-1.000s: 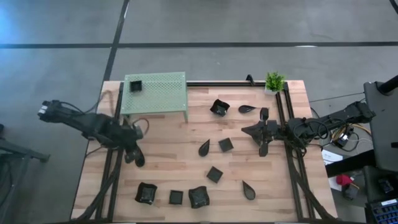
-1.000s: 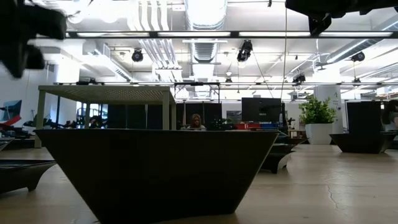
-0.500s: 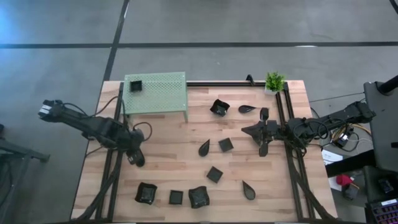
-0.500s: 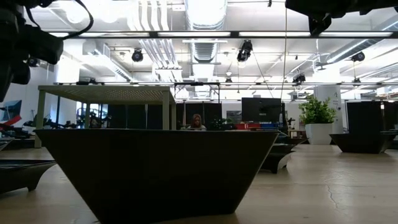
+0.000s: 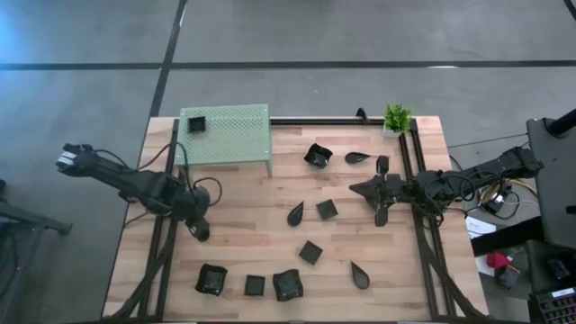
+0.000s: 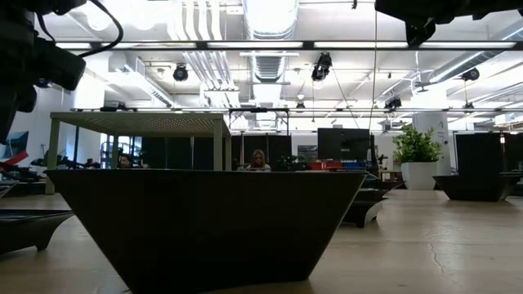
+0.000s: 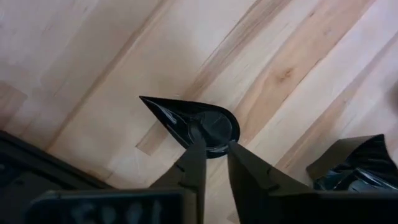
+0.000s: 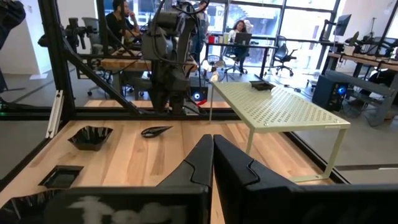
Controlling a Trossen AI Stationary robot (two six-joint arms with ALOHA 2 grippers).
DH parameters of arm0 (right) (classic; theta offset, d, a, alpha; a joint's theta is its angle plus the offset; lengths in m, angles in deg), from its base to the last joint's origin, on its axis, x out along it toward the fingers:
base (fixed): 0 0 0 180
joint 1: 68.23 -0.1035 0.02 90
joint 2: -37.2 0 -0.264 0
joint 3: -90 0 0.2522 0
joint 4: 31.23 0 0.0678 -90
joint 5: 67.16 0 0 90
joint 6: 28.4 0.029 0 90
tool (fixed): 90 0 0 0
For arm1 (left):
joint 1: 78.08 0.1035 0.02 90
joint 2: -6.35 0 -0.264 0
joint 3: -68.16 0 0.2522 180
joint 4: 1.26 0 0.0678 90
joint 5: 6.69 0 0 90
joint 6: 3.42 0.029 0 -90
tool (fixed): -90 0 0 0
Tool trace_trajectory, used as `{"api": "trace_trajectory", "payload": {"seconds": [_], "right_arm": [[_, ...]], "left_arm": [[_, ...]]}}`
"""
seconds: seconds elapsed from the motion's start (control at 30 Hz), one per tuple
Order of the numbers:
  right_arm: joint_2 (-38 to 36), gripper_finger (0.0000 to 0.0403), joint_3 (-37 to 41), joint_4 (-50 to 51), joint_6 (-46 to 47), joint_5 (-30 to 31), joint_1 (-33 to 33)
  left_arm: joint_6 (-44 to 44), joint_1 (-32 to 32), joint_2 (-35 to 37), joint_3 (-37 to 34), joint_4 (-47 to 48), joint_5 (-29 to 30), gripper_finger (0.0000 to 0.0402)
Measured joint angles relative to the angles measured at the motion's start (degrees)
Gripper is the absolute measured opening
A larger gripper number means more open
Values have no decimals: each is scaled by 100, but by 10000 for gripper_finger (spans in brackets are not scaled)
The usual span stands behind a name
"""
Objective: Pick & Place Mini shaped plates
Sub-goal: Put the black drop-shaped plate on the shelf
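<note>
Several mini shaped plates, small and black, lie scattered on the wooden table, among them a square one (image 5: 327,210) and a leaf-shaped one (image 5: 295,213). One square plate (image 5: 195,123) sits on top of the green perforated stand (image 5: 234,137) at the far left. A teardrop plate (image 7: 186,118) lies flat on the table under my left gripper (image 7: 215,144), which points down at it with its fingers a little apart over the round end. My right gripper (image 8: 212,138) hovers level at the table's right side (image 5: 354,187), shut and empty. My left gripper comes from above, slanting, with its fingertips (image 7: 198,144) at the rim of the teardrop plate's round end (image 7: 217,127). The plate lies flat on the table. I cannot tell whether the fingers touch it.
Near the front edge lie three more plates (image 5: 255,285), one of them (image 7: 357,165) close to my left gripper. A small potted plant (image 5: 397,117) stands at the far right corner. Black frame rails (image 5: 162,243) run along both table sides. A large dark plate (image 6: 204,229) fills the low view.
My left gripper has sunk a little toward the table over the teardrop plate, and its wrist has rolled. The plates have kept their places.
</note>
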Motion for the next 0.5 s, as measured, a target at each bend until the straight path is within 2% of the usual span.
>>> {"api": "trace_trajectory", "payload": {"seconds": [0.17,0.5], "right_arm": [[0,8,0,0,5,0,2],[0,8,0,0,24,-1,2]], "left_arm": [[-40,0,-261,0,0,21,90],[-671,2,-966,0,4,347,92]]}}
